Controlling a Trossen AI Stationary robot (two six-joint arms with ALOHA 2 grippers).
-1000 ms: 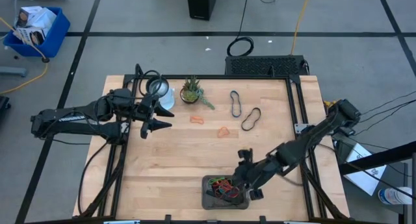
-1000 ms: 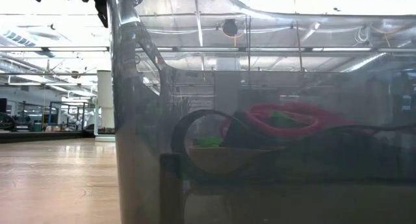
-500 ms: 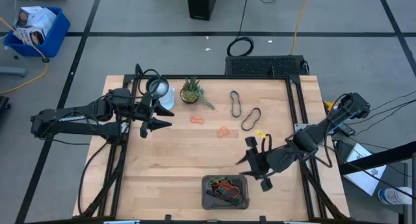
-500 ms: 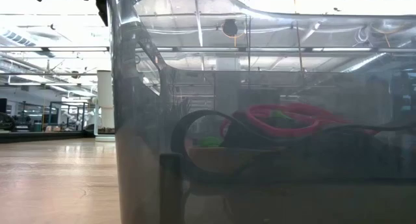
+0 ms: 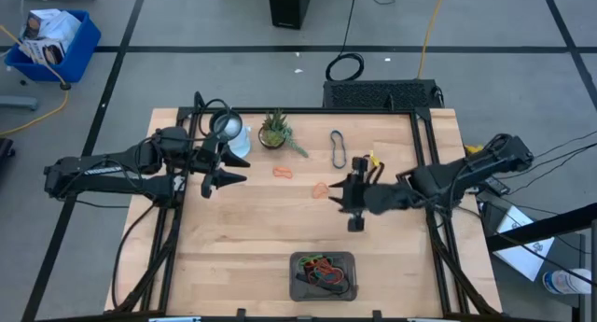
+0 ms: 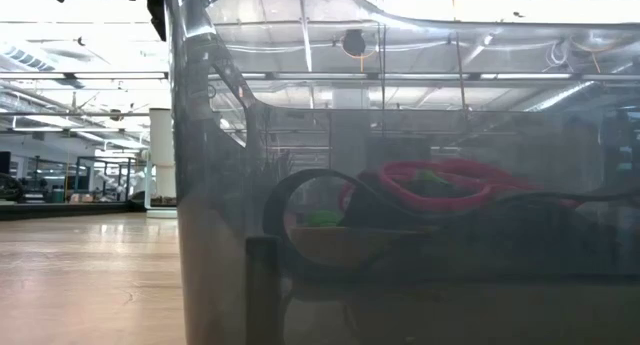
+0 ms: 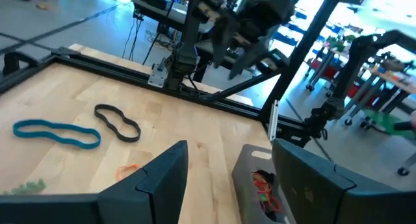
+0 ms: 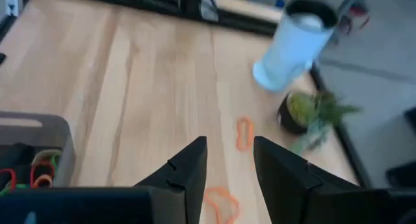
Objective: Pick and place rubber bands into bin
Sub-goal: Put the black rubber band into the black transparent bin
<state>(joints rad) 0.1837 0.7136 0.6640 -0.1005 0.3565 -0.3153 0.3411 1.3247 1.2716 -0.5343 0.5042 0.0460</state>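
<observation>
The dark grey bin point(image 5: 324, 275) sits at the table's near edge with red, green, orange and black rubber bands point(image 6: 435, 182) in it. On the wood lie a blue band point(image 5: 338, 148), two orange bands point(image 5: 283, 172) point(image 5: 321, 189) and a wavy black band point(image 7: 118, 122), which my right arm mostly covers in the high view. My right gripper point(image 5: 343, 201) is open and empty above the table's middle right, pointing left, just right of the orange band point(image 8: 221, 203). My left gripper point(image 5: 231, 173) is open and empty over the table's left side.
A white cup point(image 5: 235, 140) and a small potted plant point(image 5: 275, 132) stand at the table's far left. Black frame rails point(image 5: 424, 163) run along the table's sides. Bare wood lies between the bands and the bin.
My right gripper has left the bin at the near edge, risen and swung toward the table's far side. It now hangs over the middle right by the orange and black bands. The bands in the bin lie as before.
</observation>
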